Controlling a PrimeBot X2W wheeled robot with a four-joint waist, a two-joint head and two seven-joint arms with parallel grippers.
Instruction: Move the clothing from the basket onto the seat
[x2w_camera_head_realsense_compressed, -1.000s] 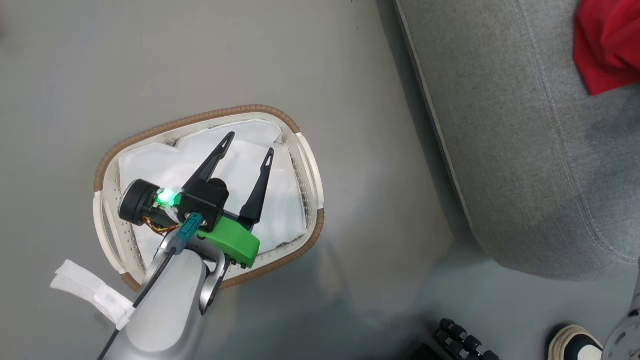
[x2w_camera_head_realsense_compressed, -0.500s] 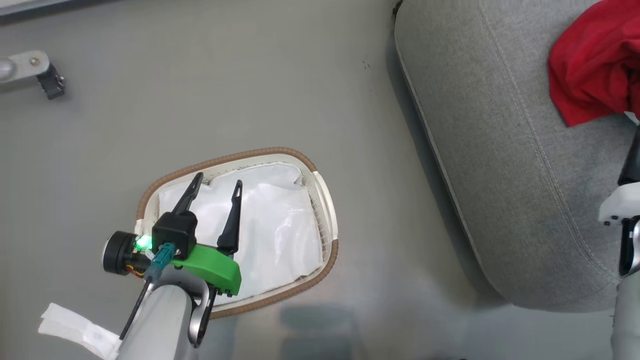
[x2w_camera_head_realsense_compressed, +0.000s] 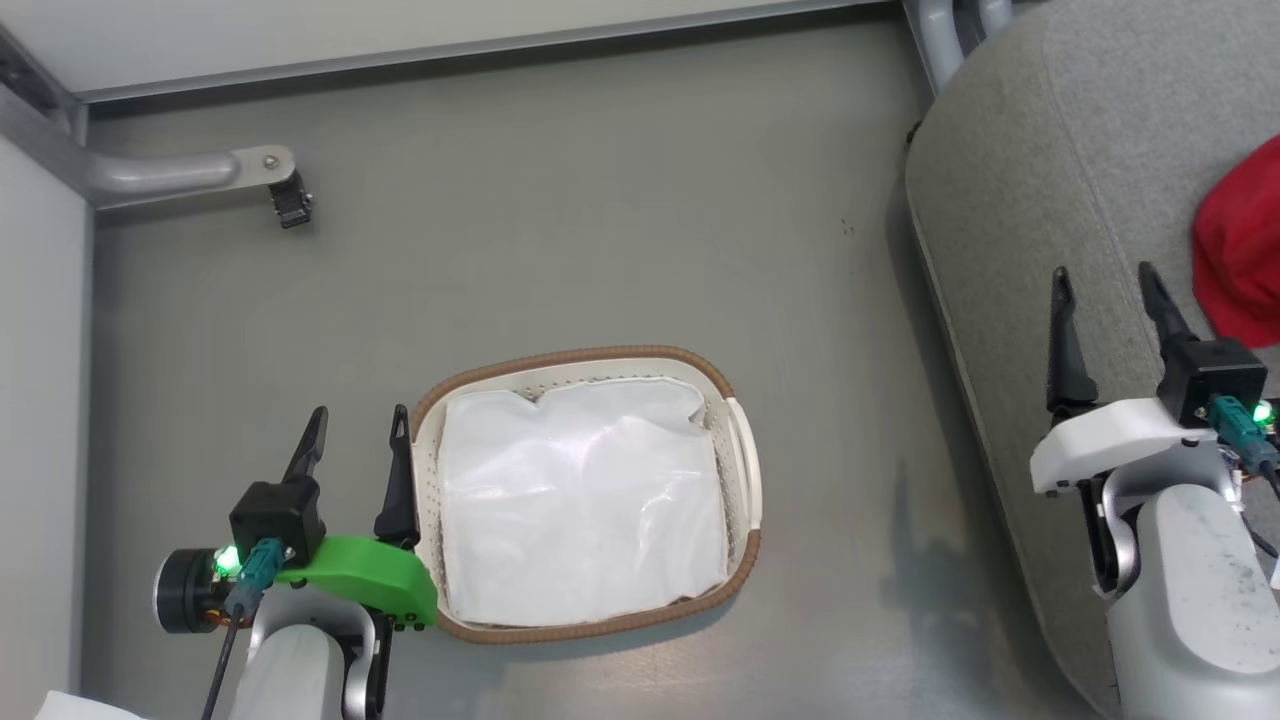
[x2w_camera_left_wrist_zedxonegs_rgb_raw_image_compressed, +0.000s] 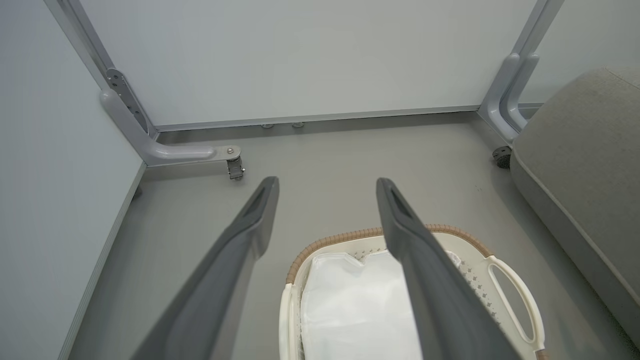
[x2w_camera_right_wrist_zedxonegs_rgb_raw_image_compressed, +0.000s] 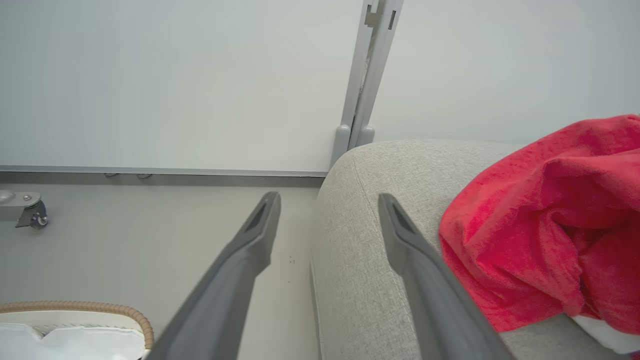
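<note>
Head view, right edge: bright red fabric garment (x2w_camera_head_realsense_compressed: 1240, 250), cut off. Large grey woven couch cushion (x2w_camera_head_realsense_compressed: 1010, 200), cut at top and right. Centre: plain white cloth sheet (x2w_camera_head_realsense_compressed: 580, 510) hides the floor of the oval white perforated plastic basket (x2w_camera_head_realsense_compressed: 600, 352).

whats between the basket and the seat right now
Bare grey floor with nothing lying on it. The head view shows this strip between the basket and the seat; the left wrist view shows it bare too.
</note>
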